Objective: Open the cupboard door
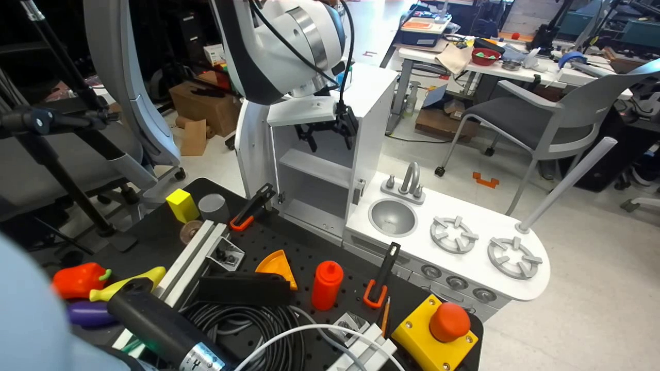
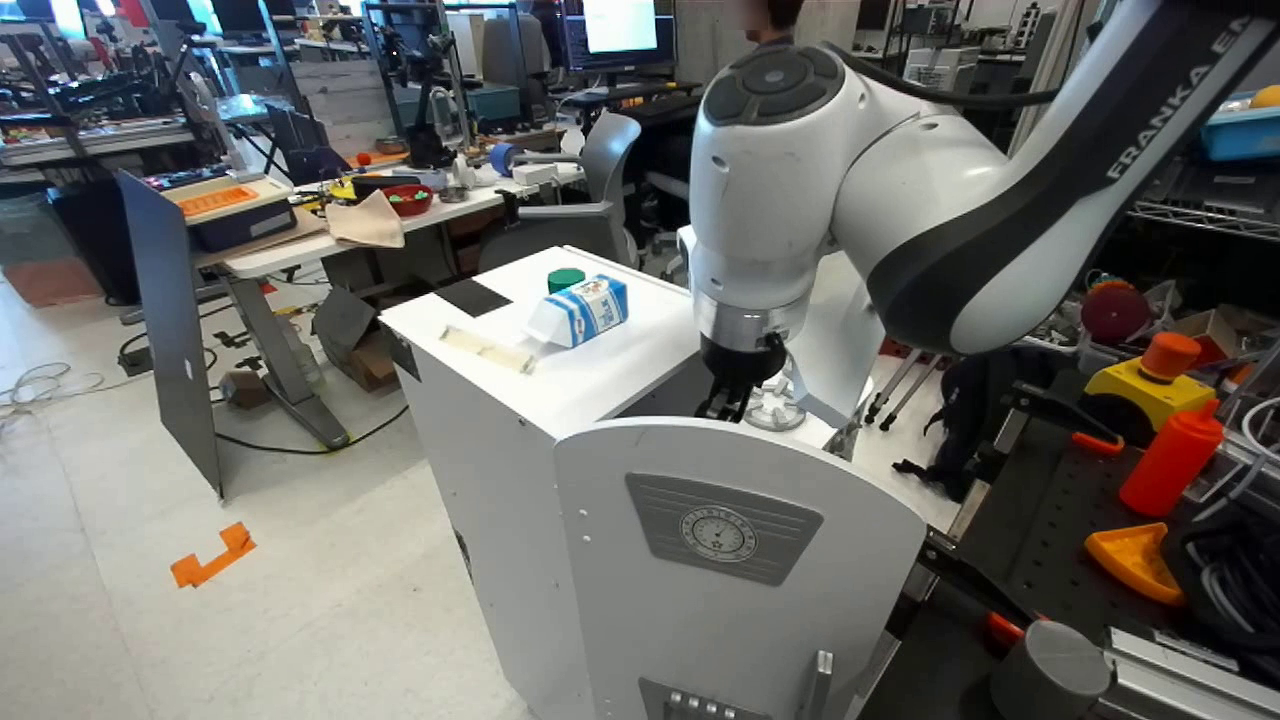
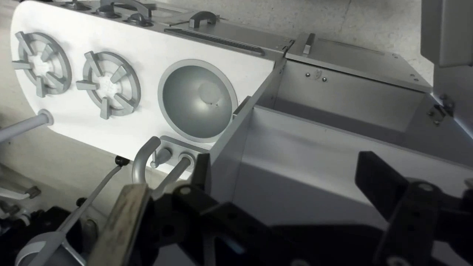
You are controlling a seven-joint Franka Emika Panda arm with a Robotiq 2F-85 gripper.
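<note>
Grey door (image 1: 254, 149) stands wide at left in an exterior view, gripper (image 1: 332, 147) to its right, spread and empty; opening seems done: retreat without brushing the door.

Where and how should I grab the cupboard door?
Grip the cupboard door by its upright handle, probably from the outer face: the narrow bar stands proud there, near the free edge. The open hand is on the inner side; bring it round.
</note>
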